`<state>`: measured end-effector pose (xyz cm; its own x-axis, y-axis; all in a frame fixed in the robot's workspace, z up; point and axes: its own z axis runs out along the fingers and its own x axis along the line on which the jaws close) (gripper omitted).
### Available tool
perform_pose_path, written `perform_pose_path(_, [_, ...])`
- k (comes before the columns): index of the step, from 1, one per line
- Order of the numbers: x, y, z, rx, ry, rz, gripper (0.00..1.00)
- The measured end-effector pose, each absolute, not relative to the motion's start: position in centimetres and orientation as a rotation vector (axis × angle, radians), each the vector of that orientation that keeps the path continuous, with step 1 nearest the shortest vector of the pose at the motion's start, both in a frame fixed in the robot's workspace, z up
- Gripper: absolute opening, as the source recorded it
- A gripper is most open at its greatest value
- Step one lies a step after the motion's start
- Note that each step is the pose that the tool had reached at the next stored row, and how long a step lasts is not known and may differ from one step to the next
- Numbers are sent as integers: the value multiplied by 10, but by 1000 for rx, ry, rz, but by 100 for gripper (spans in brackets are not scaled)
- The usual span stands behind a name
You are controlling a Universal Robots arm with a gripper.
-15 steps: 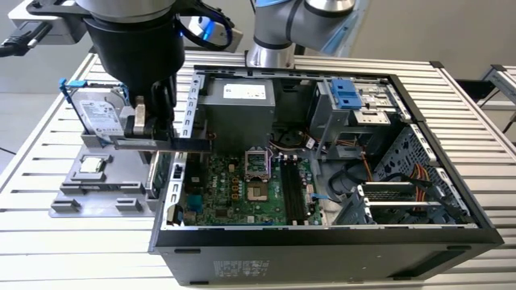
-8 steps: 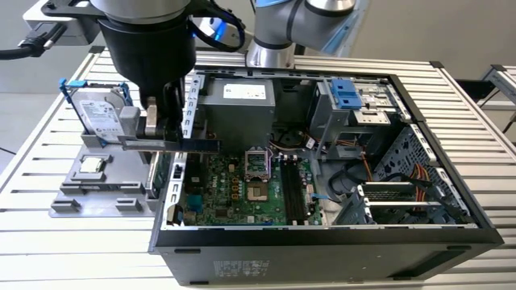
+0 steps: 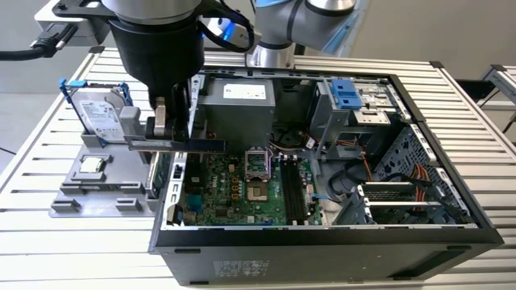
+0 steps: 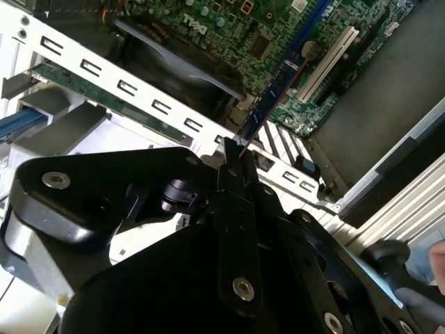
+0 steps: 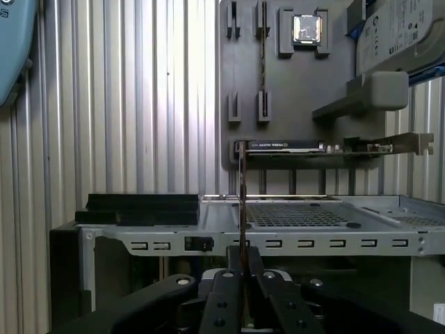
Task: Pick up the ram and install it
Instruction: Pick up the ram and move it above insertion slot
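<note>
Your slatted counter [image 3: 72,241] carried the open computer case [image 3: 322,248], with its green motherboard [image 3: 234,193] exposed inside. At the case wall on the exterior view's left, your end effector [image 3: 167,134] was clamped on the ram [image 3: 197,145]. The ram was a thin, narrow, dark bluish stick, held level in the air above the board.
</note>
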<state>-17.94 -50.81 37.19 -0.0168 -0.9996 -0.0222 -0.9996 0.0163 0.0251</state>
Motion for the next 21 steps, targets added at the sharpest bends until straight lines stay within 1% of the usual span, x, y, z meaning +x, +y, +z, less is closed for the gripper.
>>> perform_pose_path(21, [-148,-511,372,2201,-2238,-53,0])
